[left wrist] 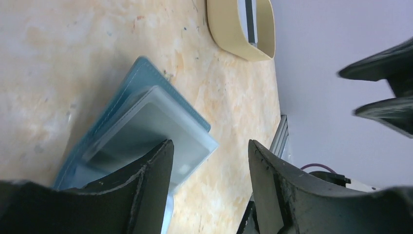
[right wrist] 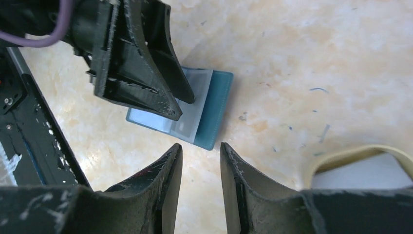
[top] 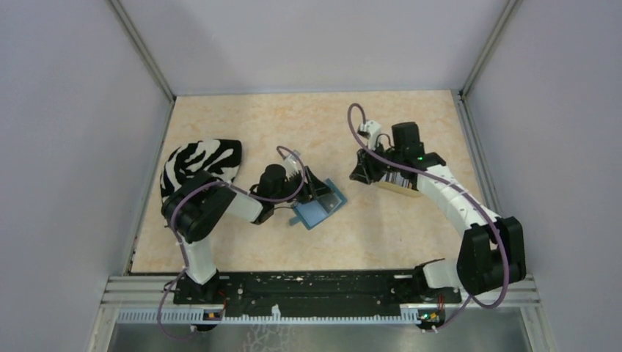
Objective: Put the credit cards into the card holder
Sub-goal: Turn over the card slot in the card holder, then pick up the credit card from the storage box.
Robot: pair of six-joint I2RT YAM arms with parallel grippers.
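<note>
Card holder: one small flat teal-blue folding wallet (top: 320, 207), lying open mid-bench on the mottled beige bench (top: 257, 117).
One black-and-white zebra-striped cloth (top: 202, 163) lies far left. Left fingers (left wrist: 146, 195), spread wide, sit over the holder's lighter blue inside, where one pale grey panel lies. Right fingers (right wrist: 163, 195), narrowly parted, grip nothing. One beige oval tray (left wrist: 229, 34) shows several white, grey and dark plastic cards (right wrist: 360, 175).

Zebra-print cloth (top: 205, 158) at left on marbled table (top: 293, 117); beige oval tray (left wrist: 229, 39) at right
</note>
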